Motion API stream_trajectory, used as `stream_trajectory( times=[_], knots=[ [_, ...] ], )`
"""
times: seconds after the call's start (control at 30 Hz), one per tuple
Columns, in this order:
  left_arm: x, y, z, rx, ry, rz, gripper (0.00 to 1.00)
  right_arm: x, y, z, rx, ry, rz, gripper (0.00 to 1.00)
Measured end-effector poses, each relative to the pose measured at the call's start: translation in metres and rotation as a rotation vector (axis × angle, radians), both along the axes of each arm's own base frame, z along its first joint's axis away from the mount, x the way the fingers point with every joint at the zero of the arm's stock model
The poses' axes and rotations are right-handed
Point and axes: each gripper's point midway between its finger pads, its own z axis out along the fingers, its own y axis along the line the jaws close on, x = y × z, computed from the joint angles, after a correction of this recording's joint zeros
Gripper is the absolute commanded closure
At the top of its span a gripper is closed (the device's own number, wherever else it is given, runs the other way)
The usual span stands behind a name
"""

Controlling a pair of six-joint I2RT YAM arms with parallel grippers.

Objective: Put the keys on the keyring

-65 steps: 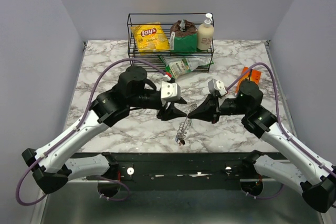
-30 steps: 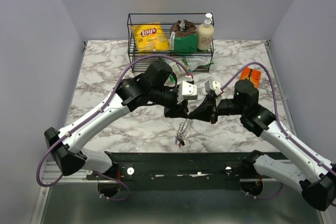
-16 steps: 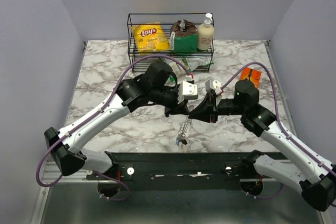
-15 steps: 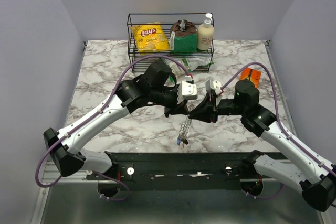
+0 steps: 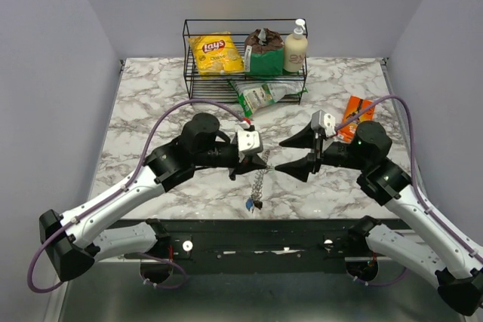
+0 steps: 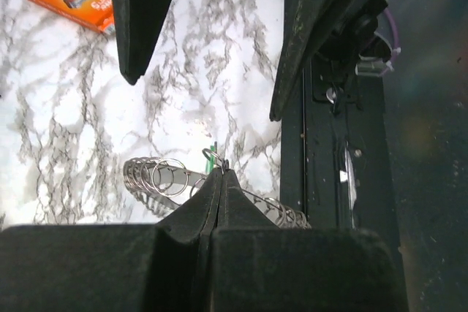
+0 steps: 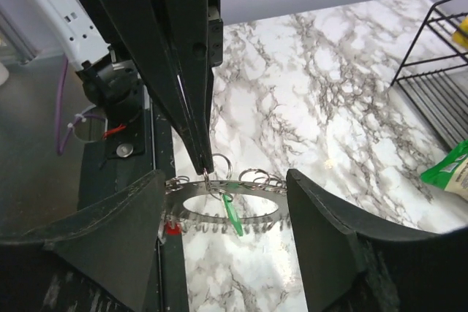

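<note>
The silvery keyring [image 5: 258, 182] hangs well above the marble table from my left gripper [image 5: 261, 162], which is shut on its top edge. The keys' coloured heads [image 5: 253, 203] dangle at its lower end. In the left wrist view the left gripper [image 6: 219, 171] pinches a small loop, with the keyring's coils [image 6: 157, 177] behind it. In the right wrist view a green key [image 7: 232, 215] and a red key head [image 7: 172, 229] hang on the keyring [image 7: 252, 188]. My right gripper [image 5: 278, 156] stands open just right of the ring; in its own view the right gripper [image 7: 227, 217] has a finger on each side of the ring, touching nothing.
A wire basket [image 5: 189, 58] at the back holds a Lay's bag [image 5: 214, 53], a brown bag [image 5: 263, 47] and a lotion bottle [image 5: 295, 49]. A green packet [image 5: 264, 96] lies before it. An orange package [image 5: 355, 117] lies right. A black rail [image 5: 256, 230] runs along the near edge.
My left gripper shut on the keyring's top and came down. The right gripper opened, let the ring go and drew back right.
</note>
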Motion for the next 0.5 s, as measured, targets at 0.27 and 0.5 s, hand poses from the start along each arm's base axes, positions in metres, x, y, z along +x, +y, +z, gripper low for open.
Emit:
stream_trajectory(
  times=[0.27,0.5],
  knots=[
    [-0.005,-0.001,0.008,-0.174,-0.049,0.014,1.00,-0.004,-0.005,0.010,0.032,-0.054,-0.013,0.37],
    [-0.013,-0.006,0.022,-0.245,-0.059,-0.045,1.00,-0.022,-0.006,0.012,0.047,-0.095,0.071,0.47]
  ],
)
